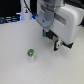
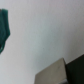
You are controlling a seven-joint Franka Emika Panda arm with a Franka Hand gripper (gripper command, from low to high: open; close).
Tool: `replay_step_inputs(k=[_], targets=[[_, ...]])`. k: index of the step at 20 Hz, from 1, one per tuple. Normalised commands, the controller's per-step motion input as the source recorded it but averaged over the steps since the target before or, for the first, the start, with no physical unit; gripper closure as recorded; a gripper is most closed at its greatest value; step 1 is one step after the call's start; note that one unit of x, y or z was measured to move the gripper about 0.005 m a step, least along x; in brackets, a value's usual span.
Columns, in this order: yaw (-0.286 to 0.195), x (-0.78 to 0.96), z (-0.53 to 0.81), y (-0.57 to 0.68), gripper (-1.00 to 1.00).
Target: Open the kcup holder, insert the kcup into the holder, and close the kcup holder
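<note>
The kcup, a small whitish cup with a green round top, stands upright on the white table, left of centre in the exterior view. My gripper hangs above the table to the cup's right and further back. Its two dark fingertips look apart with nothing between them. The black kcup holder is mostly hidden behind the arm; only a dark strip shows past the hand. The blurred wrist view shows a dark boxy corner with a grey face, which may be the holder. The cup does not show there.
A white bottle-like object stands at the back left of the exterior view, beside dark clutter along the table's far edge. A blurred teal shape shows at one edge of the wrist view. The white table spreads around the cup.
</note>
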Motion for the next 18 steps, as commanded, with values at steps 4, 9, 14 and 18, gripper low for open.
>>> replay_step_inputs(k=[4,9,14,18], targets=[[-0.291,-0.16,0.0,-0.39,-1.0],[-0.299,-0.14,-0.05,-0.41,-1.0],[-0.293,-0.24,-0.25,-0.42,-1.0],[-0.293,-0.23,-0.36,-0.45,-1.0]])
